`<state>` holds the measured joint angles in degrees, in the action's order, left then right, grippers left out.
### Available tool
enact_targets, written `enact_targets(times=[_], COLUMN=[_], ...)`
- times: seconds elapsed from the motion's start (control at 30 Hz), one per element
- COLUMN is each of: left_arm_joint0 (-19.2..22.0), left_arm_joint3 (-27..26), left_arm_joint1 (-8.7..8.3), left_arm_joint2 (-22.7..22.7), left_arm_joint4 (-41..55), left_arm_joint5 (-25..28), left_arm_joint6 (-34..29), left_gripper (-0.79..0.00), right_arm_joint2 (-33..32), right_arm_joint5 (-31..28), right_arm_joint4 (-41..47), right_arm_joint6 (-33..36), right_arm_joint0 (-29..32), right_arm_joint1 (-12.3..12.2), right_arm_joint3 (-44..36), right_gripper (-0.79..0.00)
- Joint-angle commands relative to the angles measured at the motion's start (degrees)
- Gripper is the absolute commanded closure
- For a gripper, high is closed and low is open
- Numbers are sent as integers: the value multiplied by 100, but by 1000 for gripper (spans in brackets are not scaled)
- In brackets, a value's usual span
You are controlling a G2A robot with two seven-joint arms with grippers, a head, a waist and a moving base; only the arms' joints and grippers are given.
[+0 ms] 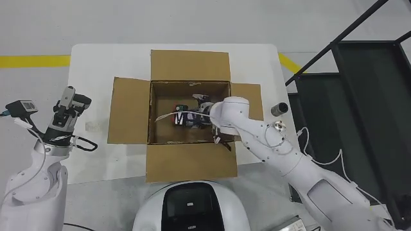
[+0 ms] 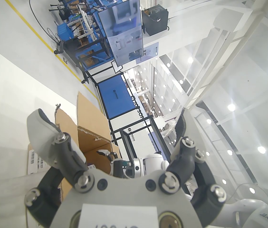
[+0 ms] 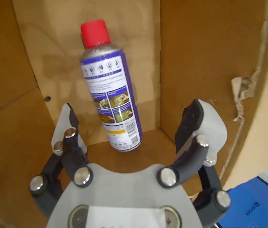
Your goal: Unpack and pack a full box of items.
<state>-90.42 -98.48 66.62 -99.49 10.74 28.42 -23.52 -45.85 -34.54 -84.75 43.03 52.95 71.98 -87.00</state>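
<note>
L gripper hangs left of the box, fingers wide apart, nothing in it. R gripper is down inside the box, spread wide too. Spray can sits just ahead, already let go. Prob. most of the job's done.

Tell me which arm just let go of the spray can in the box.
Right. The right gripper, open, is inside the cardboard box, pointed at the red-capped spray can. The left gripper, also open, sits outside the box, beside a flap over the table.
</note>
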Motion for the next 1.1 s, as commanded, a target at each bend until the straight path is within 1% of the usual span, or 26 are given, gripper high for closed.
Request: enact_targets(times=[0.0,0.17,0.23,0.33,0.47,0.53,0.6,0.67,0.83,0.97,1.07], left_arm_joint0=[0,0,0,0,0,0,0,0,0,0,0], left_arm_joint3=[0,0,0,0,0,0,0,0,0,0,0], left_arm_joint1=[0,0,0,0,0,0,0,0,0,0,0], left_arm_joint2=[0,0,0,0,0,0,0,0,0,0,0], left_arm_joint4=[0,0,0,0,0,0,0,0,0,0,0], left_arm_joint5=[0,0,0,0,0,0,0,0,0,0,0], left_arm_joint6=[0,0,0,0,0,0,0,0,0,0,0], left_gripper=[-785,-785,-785,-785,-785,-785,-785,-785,-785,-785,-785], right_arm_joint2=[-379,-1543,-2039,-2725,-3569,-3900,-4166,-4447,-4940,-5073,-5074], right_arm_joint5=[37,-315,-465,-618,-458,-461,-656,-678,-818,-1046,-1068], right_arm_joint4=[305,1013,1230,1325,1071,723,632,443,556,645,661], right_arm_joint6=[-485,-1459,-1708,-1902,-2236,-2653,-3222,-3673,-4716,-5186,-5240], right_arm_joint0=[309,1237,1645,2237,2979,3310,3631,3896,4362,4480,4476], right_arm_joint1=[-85,-353,-453,-584,-708,-756,-796,-831,-878,-904,-907], right_arm_joint3=[-453,-1423,-1689,-2012,-2359,-2516,-2430,-2274,-1693,-1464,-1458], right_gripper=[-785,-785,-785,-785,-785,-785,-785,-785,-785,-785,-785])
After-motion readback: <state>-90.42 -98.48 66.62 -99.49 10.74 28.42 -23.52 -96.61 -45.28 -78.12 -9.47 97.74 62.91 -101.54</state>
